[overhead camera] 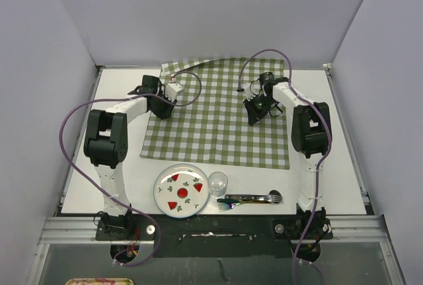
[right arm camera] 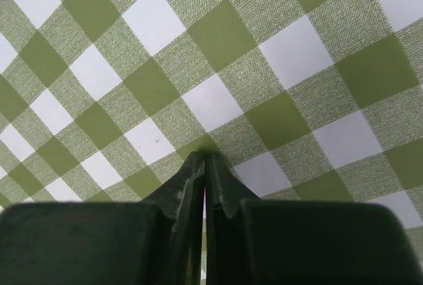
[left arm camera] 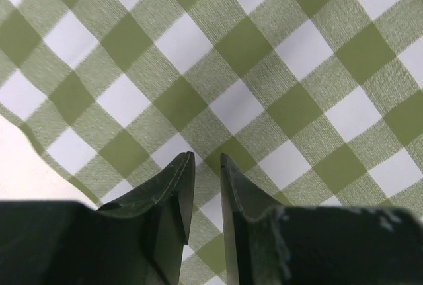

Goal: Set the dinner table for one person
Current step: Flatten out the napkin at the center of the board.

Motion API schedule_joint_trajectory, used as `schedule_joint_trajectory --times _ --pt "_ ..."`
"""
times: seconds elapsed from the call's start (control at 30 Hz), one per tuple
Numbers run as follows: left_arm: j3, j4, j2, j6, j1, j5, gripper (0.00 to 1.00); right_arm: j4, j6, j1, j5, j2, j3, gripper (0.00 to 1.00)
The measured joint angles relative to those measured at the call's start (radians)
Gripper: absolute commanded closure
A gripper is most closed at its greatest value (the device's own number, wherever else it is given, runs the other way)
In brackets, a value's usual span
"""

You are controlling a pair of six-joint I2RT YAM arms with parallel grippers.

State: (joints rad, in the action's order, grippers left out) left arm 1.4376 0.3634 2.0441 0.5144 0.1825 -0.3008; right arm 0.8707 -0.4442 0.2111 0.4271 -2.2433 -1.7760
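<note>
Plate [overhead camera: 180, 191] with red and green motifs sits at near edge of dinner table [overhead camera: 344, 166], between the two arm bases. Clear glass [overhead camera: 218, 183] is upright just right of it, touching or nearly touching the rim. Cutlery [overhead camera: 251, 199] lies flat right of the glass, iridescent handles; I can make out fork tines, exact count unclear.

Dinner table is the big white top under everything, walled on three sides. Green-and-white checked cloth [overhead camera: 218, 120] is spread on its far half, apart from the plate, with the far left corner rumpled or folded.

Left gripper [left arm camera: 206, 159] is at the cloth's left edge, low over it. Its jaws stand a narrow slit apart with nothing visibly between them, and bare table shows at lower left of the wrist view.

Right gripper [right arm camera: 203, 156] is over the cloth's right part, fingertips pressed together, tips at the fabric. Can't tell if any cloth is pinched.
</note>
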Motion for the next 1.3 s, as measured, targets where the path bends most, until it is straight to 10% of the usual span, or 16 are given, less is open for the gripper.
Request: schedule_joint_trajectory --times 1.13,1.3 --pt "-0.394 0.146 -0.295 0.101 0.006 0.013 0.79 0.116 -0.033 0.0 -0.017 0.068 0.003 1.0" --pt "-0.389 0.191 -0.337 0.095 0.006 0.029 0.64 0.111 -0.034 0.0 -0.035 0.116 0.006 1.0"
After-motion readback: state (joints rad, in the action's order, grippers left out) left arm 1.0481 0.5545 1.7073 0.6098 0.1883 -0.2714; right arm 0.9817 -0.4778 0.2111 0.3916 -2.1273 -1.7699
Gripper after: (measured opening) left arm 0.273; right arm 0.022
